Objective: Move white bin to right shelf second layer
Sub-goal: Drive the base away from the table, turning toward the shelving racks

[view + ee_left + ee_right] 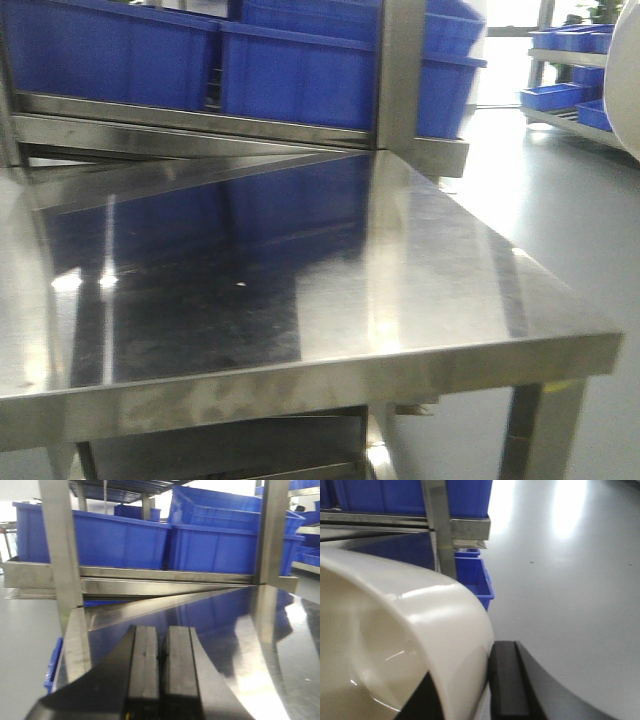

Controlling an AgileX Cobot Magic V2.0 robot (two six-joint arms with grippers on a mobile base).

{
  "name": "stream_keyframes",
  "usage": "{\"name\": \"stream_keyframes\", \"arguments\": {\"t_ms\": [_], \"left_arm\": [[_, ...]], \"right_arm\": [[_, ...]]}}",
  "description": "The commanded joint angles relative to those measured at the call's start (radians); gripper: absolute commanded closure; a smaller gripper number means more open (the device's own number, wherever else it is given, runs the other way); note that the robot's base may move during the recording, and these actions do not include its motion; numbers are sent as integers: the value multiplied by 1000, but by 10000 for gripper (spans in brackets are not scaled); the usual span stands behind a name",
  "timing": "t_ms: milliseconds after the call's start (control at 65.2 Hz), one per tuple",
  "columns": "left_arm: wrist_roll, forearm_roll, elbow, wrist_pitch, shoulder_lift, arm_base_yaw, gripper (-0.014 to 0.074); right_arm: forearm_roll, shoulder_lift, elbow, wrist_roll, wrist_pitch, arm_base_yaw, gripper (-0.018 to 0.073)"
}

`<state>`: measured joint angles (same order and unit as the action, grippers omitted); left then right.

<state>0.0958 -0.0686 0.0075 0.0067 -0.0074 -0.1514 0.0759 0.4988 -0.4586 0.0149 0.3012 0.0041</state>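
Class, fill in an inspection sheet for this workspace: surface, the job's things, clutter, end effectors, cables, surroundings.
Surface: steel table, mirror-like; nothing seen on the visible top.
Job's things: white bin, held by its rim, not on the table.
Clutter: nothing seen.
End effectors: left end effector shut and empty above the table; right end effector shut on the white bin.
Cables: nothing seen.
Surroundings: blue crates on a steel rack behind the table; grey floor.
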Motion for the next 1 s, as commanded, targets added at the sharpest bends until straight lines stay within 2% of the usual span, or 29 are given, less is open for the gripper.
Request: {"name": "stream_keyframes", "arguments": {"t_ms": [0,981], "left_arm": [[-7,-5,33,-87,-13,-2,512],[-7,-5,33,-87,-13,-2,512]], "right_arm": [[0,0,-31,-5,-108,-6,536],[0,0,-31,-5,-108,-6,536]]}}
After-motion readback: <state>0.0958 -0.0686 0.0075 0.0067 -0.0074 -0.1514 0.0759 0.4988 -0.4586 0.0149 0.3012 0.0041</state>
